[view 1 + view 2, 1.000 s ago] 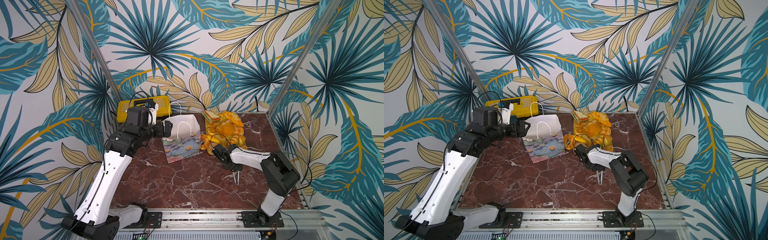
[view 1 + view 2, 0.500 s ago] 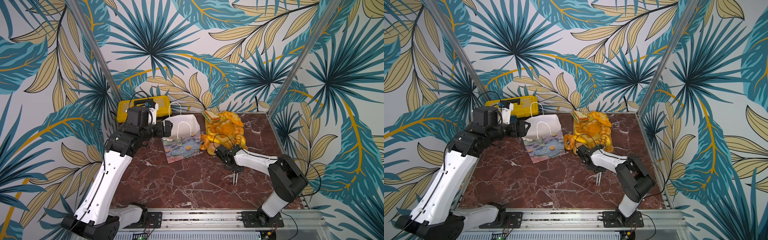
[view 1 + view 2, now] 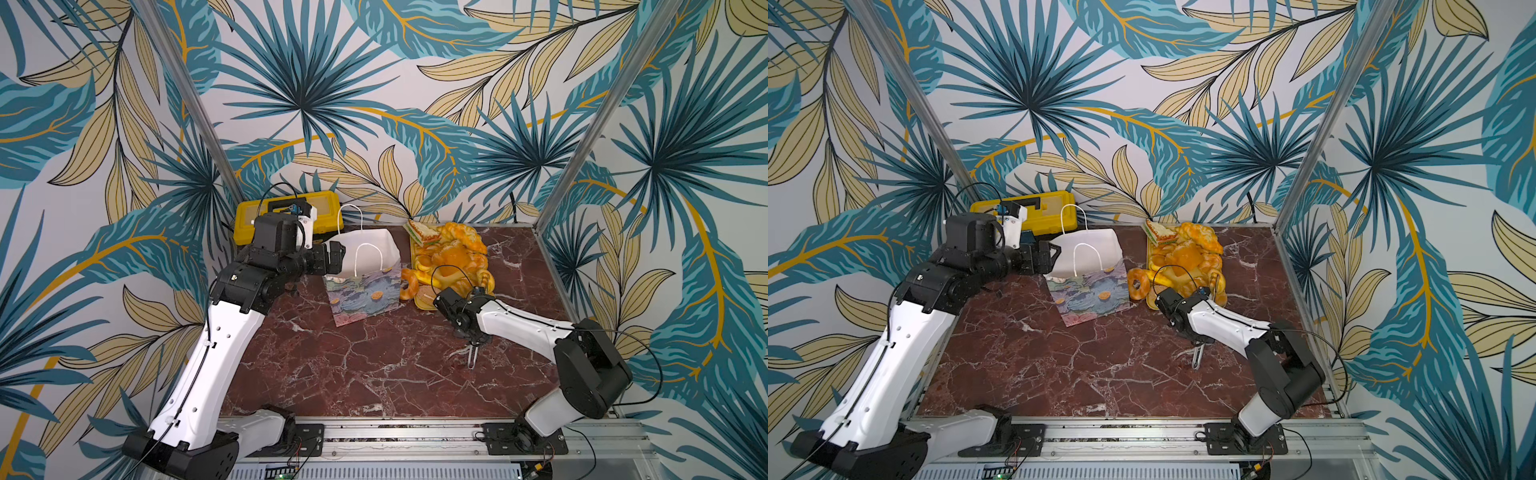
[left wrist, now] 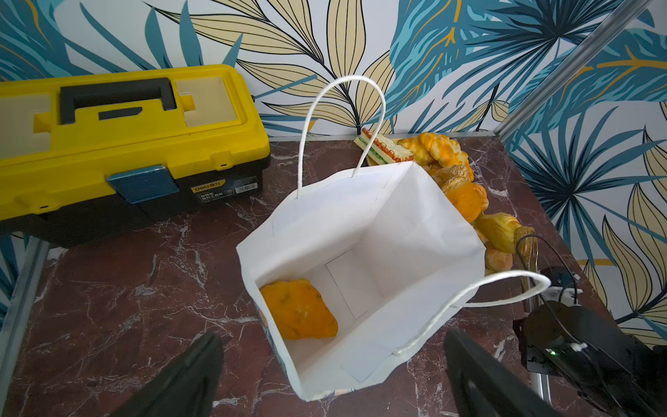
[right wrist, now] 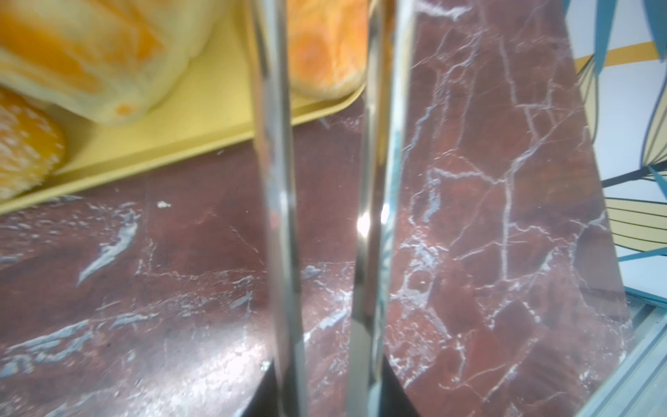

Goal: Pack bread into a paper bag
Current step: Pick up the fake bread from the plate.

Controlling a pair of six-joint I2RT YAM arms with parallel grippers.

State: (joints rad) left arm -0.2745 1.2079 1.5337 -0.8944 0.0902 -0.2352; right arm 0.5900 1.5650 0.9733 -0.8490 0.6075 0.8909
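The paper bag (image 3: pixel 365 291) (image 3: pixel 1088 295) stands open at the back of the table, and one orange bread piece (image 4: pixel 299 310) lies inside it. More bread (image 3: pixel 451 257) (image 3: pixel 1187 257) is heaped on a yellow tray (image 5: pixel 180 133) to its right, with a ring doughnut (image 3: pixel 409 284) at the bag's side. My left gripper (image 3: pixel 334 257) (image 4: pixel 332 382) hovers open at the bag's left rim, holding nothing. My right gripper (image 3: pixel 468 332) (image 5: pixel 326 393) is shut on metal tongs (image 5: pixel 278 216). Their arms reach over the tray's near corner, either side of a bun (image 5: pixel 325 54). Blur hides whether it is pinched.
A yellow-and-black toolbox (image 3: pixel 286 208) (image 4: pixel 108 137) sits in the back left corner behind the bag. A sandwich (image 3: pixel 422 235) leans at the tray's far end. The tongs' hinge end (image 3: pixel 471 359) sticks out toward the front. Patterned walls close in three sides.
My right gripper has squeezed the tongs' arms closer together, and the right arm's elbow has swung outward to the right. The left arm and the bag have not moved.
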